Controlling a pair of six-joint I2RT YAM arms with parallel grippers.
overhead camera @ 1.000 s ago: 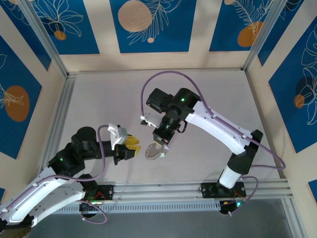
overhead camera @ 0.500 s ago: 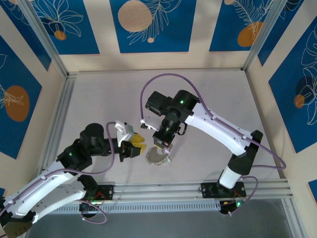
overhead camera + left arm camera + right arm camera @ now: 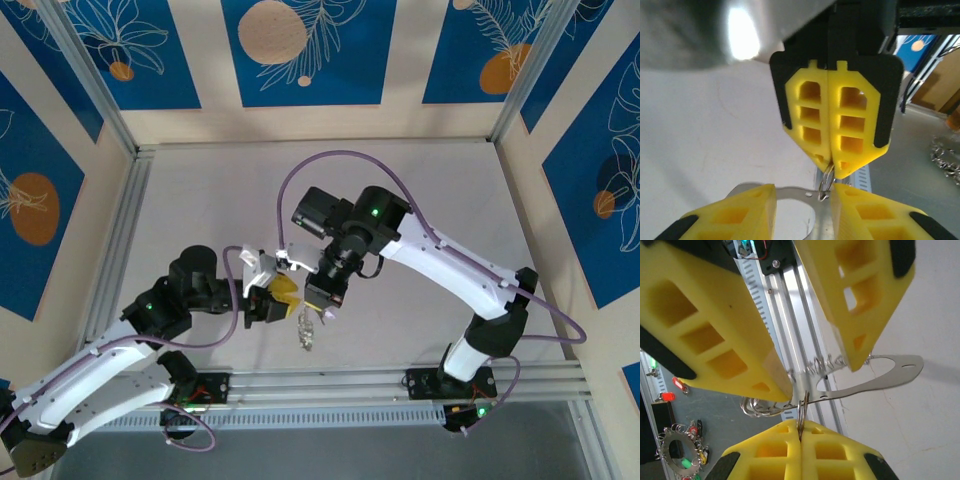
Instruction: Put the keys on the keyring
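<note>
The keyring (image 3: 890, 375) (image 3: 308, 332) is a flat silvery loop hanging edge-on below both grippers. Small wire keys (image 3: 832, 362) are strung along one side of it, with more bunched at its other end (image 3: 757, 407). My right gripper (image 3: 800, 429) is shut on one small key (image 3: 803, 405) that is threaded on the loop; it shows head-on in the left wrist view (image 3: 829, 167). My left gripper (image 3: 804, 195) stands open, its fingers either side of the keyring (image 3: 790, 195). In the top view the left gripper (image 3: 283, 300) and the right gripper (image 3: 316, 300) almost touch.
Aluminium rails (image 3: 400, 378) run along the near table edge just below the grippers. A second ring with coloured tags (image 3: 677, 452) lies on the grey floor beyond the rails. Patterned walls enclose the white table (image 3: 430, 190).
My left arm has swung right until its fingers reach the keyring. The right gripper has shifted slightly left, and the keyring has turned from flat to hanging edge-on.
</note>
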